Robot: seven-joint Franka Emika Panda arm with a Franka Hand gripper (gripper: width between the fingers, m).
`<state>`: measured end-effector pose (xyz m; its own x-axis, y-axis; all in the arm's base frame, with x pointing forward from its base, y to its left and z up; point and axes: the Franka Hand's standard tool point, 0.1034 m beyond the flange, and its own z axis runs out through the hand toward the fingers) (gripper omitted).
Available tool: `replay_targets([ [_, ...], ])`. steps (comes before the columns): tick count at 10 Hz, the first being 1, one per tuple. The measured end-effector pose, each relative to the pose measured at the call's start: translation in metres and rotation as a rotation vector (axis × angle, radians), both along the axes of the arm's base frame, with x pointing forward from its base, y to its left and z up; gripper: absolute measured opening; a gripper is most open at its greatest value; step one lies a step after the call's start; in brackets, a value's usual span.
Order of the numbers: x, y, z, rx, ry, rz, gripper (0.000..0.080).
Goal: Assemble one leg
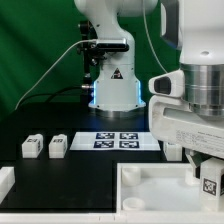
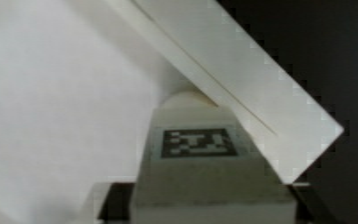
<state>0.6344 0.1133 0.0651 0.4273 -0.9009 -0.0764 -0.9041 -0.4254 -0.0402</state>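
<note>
My gripper is at the exterior view's right, low over the white tabletop panel. It is shut on a white square leg with a marker tag on it. In the wrist view the leg fills the space between my dark fingers, and my gripper holds it by its sides. The leg's far end lies against the white panel, next to the panel's raised slanted edge. I cannot tell whether the leg touches the panel.
Two more white legs lie on the black table at the exterior view's left. The marker board lies in front of the arm's base. A white part's corner shows at the left edge.
</note>
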Motion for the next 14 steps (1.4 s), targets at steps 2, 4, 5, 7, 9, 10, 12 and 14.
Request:
replay_targets([
  [2,-0.001,0.002,0.0,0.084,0.037,-0.518,0.0291],
  [4,0.0,0.002,0.001,0.109,0.078,-0.753,0.0292],
  [5,0.001,0.0,0.001,0.106,0.093,-0.816,0.0292],
  [7,-0.001,0.0,0.0,0.102,0.109,-0.905,0.0407],
  [9,-0.001,0.0,-0.001,0.101,0.108,-0.888,0.0543],
  [10,-0.001,0.0,-0.001,0.1,0.108,-0.888,0.0627],
  [12,-0.01,0.013,-0.004,0.103,0.087,-0.873,0.0643],
  [14,-0.014,0.029,0.015,0.121,0.081,-0.849,0.0648],
])
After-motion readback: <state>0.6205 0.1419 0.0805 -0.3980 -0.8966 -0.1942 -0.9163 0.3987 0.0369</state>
